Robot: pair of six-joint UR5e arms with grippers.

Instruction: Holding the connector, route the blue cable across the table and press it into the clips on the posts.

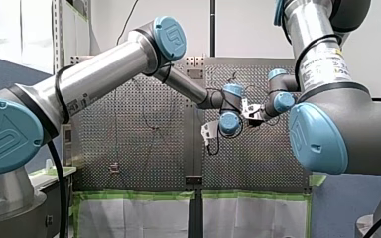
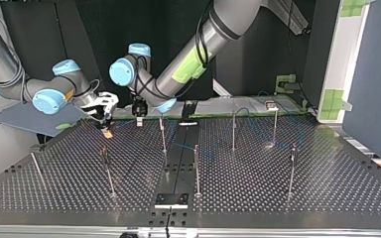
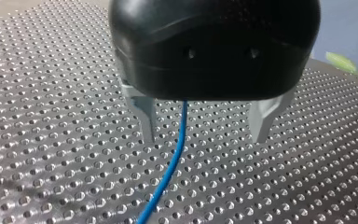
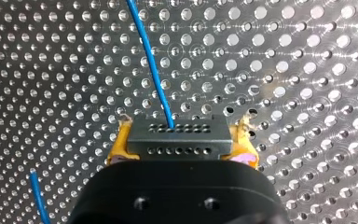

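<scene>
2 arms (image 2: 218, 25), 1 cable (image 3: 169, 172), approx. 7 posts (image 2: 196, 168).

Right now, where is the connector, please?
In the right wrist view, the connector is clamped between my right end effector's yellow pads, at the top view's left.

Bright glare on perforated table (image 4: 307, 70)

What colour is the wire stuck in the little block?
Blue. The wire shows best in the right wrist view, entering the grey block.
</scene>
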